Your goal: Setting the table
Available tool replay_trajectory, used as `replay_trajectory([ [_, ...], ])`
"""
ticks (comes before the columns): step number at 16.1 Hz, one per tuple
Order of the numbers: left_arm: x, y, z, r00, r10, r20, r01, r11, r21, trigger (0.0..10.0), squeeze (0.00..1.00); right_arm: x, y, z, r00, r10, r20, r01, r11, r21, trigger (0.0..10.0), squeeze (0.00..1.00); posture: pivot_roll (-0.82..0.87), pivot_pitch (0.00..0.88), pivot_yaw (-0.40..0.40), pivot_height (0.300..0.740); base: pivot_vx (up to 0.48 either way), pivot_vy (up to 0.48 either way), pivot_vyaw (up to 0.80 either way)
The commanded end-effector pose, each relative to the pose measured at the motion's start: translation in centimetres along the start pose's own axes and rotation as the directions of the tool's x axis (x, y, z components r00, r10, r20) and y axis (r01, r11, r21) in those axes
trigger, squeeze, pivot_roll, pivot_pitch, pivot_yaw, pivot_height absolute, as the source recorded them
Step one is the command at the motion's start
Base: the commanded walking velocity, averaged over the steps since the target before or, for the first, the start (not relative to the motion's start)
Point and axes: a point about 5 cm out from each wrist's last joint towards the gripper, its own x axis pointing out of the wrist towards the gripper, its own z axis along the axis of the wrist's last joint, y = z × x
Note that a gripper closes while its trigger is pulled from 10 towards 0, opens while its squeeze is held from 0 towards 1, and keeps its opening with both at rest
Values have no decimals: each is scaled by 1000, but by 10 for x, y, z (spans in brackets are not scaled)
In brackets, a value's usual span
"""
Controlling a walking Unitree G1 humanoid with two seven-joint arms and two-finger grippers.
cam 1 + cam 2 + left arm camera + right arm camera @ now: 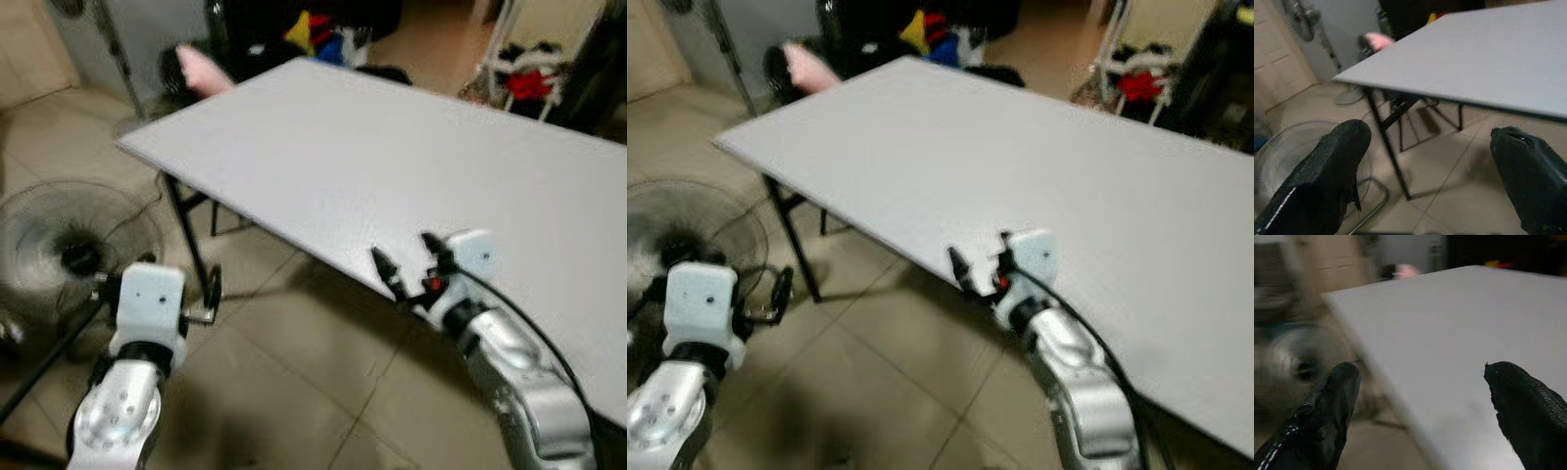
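Observation:
A long pale grey table [392, 157] runs from the upper left to the right, its near edge slanting across the view. My right gripper [407, 262] is at that near edge, open, with its black fingertips [386, 266] well above the tabletop. In the right wrist view the table surface [1449, 333] spreads out between the two parted fingers [1327, 411]. My left gripper [181, 276] hangs open on the left, over the tiled floor and above table height. The left wrist view looks past its wide-apart fingers [1332, 166] at the table's underside edge [1459, 100] and leg [1386, 142].
A floor fan [69, 245] lies on the tiles close to my left arm. Black folding table legs [191, 235] stand under the table's left end. Beyond the table are a pink object [201, 69], a pile of coloured things [313, 34] and a white rack [529, 83].

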Motion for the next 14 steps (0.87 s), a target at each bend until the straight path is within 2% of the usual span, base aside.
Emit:
replay_trajectory([
  [1,-1,0,5,1000,7,16,-7,1000,3,10000,0,0,-1,5,1000,18,9,-18,1000,8,10000,0,-28,10,33,740,0,304,0],
  [2,-2,0,6,1000,11,18,-11,1000,2,10000,0,1,1,5,999,34,20,-33,999,-30,10000,145,-15,10,26,740,0,307,800],
  [3,-5,0,6,1000,17,17,-17,1000,2,10000,0,2,5,4,997,68,22,-66,996,-63,10000,227,-6,13,23,740,0,315,800],
  [9,-8,4,10,999,39,24,-39,999,10,10000,0,5,12,4,993,114,23,-113,992,-54,10000,196,18,14,7,740,0,313,800],
  [14,-5,5,14,998,42,39,-43,999,11,10000,0,7,8,5,995,92,44,-91,995,-36,10000,173,10,0,23,740,0,310,800],
])
